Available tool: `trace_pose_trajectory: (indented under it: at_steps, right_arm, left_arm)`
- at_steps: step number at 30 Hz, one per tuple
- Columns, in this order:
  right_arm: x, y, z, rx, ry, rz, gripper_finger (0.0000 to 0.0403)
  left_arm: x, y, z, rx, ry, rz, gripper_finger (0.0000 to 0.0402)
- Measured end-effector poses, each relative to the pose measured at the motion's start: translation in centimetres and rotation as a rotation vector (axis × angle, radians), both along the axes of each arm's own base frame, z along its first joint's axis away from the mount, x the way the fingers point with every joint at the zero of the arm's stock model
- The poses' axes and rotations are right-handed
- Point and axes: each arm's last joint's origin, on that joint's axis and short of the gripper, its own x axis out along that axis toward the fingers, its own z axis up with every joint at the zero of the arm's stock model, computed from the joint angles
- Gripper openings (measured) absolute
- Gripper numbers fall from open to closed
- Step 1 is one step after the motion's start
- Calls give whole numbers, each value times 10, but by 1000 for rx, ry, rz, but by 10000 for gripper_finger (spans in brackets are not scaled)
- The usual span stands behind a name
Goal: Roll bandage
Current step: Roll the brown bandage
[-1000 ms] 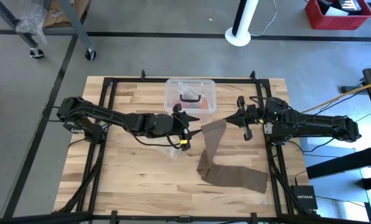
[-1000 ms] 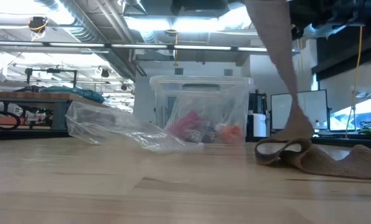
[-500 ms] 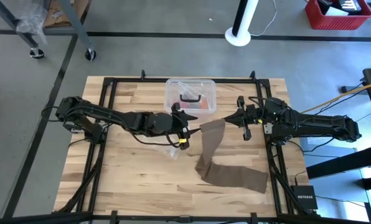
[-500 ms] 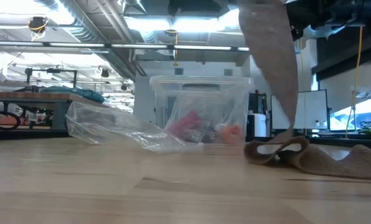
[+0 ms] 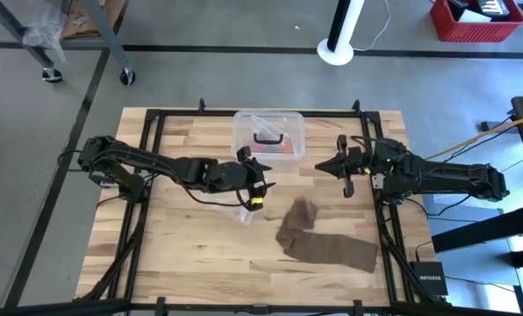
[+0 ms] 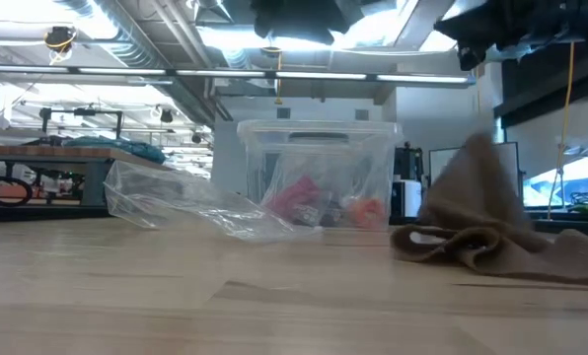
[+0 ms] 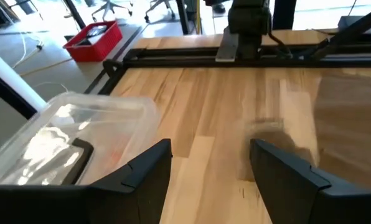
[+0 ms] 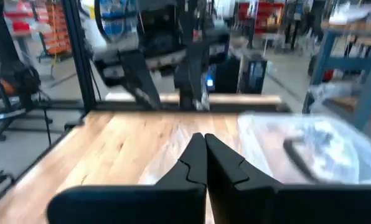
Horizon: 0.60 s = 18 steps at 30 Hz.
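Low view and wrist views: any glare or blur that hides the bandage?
Low view: bright ceiling lights wash the top, and the bandage peak is smeared as if moving. Left wrist view: the open left tool is sharp; the table beyond shows a soft brown smear. Right wrist view: background blurred; no bandage seen.

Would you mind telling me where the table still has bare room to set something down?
The wood left of the bandage, along the table's near edge, is bare. It is crowded around the clear box, with the plastic bag and left tool nearby.
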Motion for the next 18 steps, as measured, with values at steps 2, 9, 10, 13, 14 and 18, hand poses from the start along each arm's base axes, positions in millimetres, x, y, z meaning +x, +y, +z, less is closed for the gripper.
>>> trace_pose_trajectory:
  at_steps: [2, 9, 10, 13, 14, 18]
  right_arm:
    - [-1, 0, -8, 20, 81, -19, 2]
    - [-2, 1, -32, 249, 342, -22, 46]
    - [-2, 2, -34, 272, 364, 1, 57]
    - [-3, 8, -39, 332, 435, 77, 97]
    - [-3, 11, -39, 341, 438, 106, 111]
    - [-3, 28, -39, 355, 464, 218, 157]
  left_arm:
    - [-1, 0, -1, -14, 8, 8, 208]
    - [0, 0, -15, -58, 65, 37, 208]
    - [1, 0, -20, -63, 78, 41, 208]
    - [0, -1, -36, -106, 110, 51, 208]
    - [-1, -2, -41, -122, 112, 54, 208]
    - [-4, -10, -53, -166, 80, 52, 208]
